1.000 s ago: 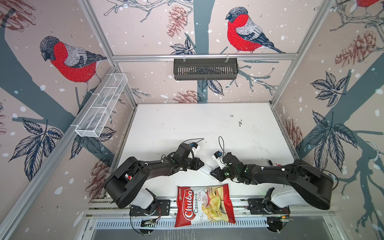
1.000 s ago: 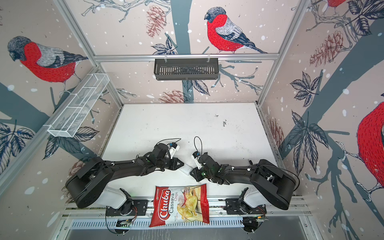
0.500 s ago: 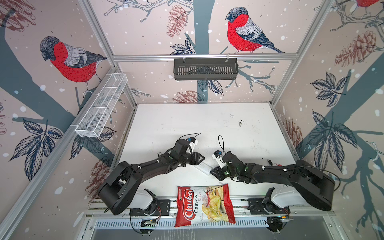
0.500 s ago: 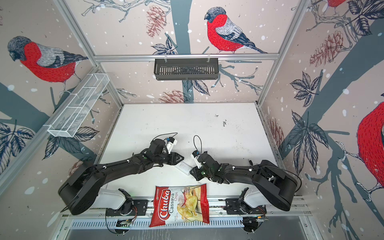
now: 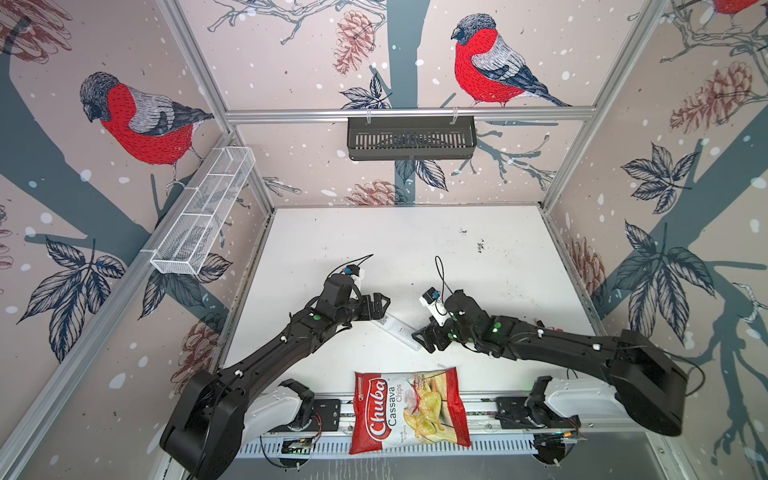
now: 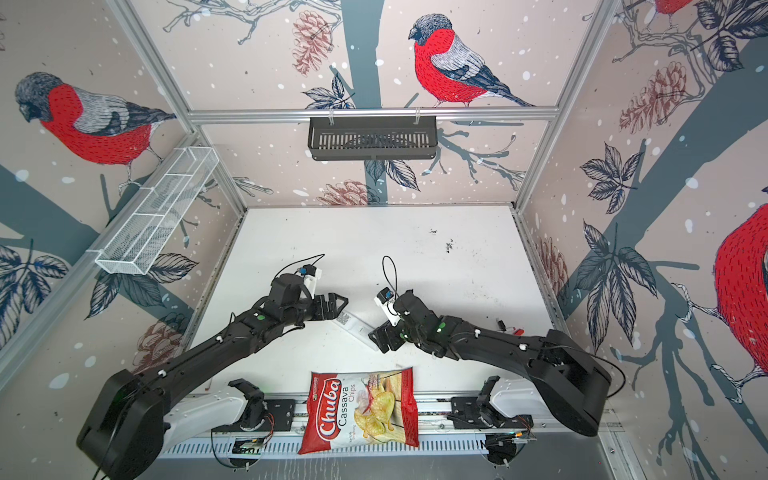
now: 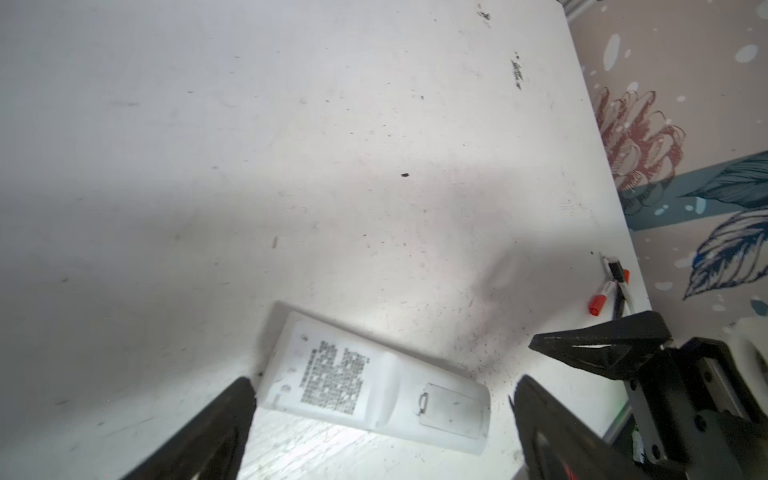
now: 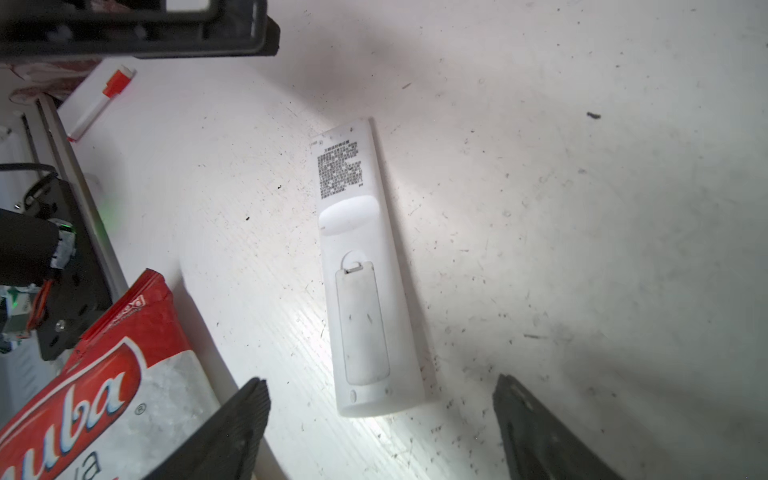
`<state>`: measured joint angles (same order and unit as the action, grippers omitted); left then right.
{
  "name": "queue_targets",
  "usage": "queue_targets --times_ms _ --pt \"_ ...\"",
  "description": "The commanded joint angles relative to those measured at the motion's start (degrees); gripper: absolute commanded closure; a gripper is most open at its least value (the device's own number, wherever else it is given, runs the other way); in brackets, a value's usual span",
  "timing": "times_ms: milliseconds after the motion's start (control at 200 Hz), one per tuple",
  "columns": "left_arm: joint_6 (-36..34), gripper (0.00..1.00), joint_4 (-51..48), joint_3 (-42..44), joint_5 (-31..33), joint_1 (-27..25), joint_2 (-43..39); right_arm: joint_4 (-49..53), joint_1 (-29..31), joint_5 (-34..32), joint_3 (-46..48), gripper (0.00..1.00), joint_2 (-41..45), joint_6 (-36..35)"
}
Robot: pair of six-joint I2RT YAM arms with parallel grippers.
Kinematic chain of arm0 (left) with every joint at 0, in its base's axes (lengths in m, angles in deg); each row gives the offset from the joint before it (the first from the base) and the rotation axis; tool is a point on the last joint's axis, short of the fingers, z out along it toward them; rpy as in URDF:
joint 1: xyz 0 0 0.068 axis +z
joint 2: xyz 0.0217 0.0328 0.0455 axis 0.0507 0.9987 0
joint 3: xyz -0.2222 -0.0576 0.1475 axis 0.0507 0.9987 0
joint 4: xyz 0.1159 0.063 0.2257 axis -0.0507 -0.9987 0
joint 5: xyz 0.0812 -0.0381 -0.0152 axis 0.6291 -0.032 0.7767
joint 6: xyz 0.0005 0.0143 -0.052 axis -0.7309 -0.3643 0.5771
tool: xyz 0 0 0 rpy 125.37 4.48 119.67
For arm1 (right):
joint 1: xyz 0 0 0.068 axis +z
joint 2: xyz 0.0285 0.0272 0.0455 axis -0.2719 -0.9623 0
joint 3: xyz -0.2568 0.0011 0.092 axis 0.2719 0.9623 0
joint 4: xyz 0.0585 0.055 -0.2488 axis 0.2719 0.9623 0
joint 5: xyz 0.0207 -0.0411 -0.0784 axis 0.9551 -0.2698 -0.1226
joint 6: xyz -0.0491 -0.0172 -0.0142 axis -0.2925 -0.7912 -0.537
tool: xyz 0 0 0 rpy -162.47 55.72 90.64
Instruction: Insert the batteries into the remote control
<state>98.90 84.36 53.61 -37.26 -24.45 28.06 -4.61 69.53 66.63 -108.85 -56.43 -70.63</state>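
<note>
Seeing the remote control lying flat and slantwise, back up with its battery lid shut, on the white desk near the front middle, between the two hands. Finding the left hand gaping wide over the printed end and the right hand gaping wide over the lid end, both holding nothing. Noting a red chips bag lying near, toward the front edge, and small red-tipped bits lying well apart by the desk's right edge.

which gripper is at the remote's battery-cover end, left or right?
The right gripper: the remote control lies back up with its battery cover end toward it. The left gripper is by the printed label end.
</note>
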Motion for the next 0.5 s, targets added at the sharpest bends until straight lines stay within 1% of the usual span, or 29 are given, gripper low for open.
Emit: queue_targets --times_ms 0,160,270,390,495 --pt "2.2 0.04 -3.5 1.6 3.9 1.8 -3.1 3.6 0.8 -0.6 -3.9 0.09 -4.5 -6.1" --pt "2.9 0.04 -2.9 3.6 4.3 2.7 -9.0 6.5 1.5 -1.1 -8.7 0.08 -11.8 -10.4" --pt "3.4 0.03 -2.0 4.6 4.5 2.9 -11.7 7.9 2.1 -1.0 -10.9 0.11 -15.0 -12.2" --pt "3.4 0.04 -2.3 4.6 4.6 3.1 -12.8 9.7 3.4 -2.4 -13.2 0.16 -18.1 -13.0" --pt "3.2 0.04 -2.1 5.0 4.4 3.0 -13.7 10.3 4.2 -3.0 -14.6 0.26 -20.1 -12.8"
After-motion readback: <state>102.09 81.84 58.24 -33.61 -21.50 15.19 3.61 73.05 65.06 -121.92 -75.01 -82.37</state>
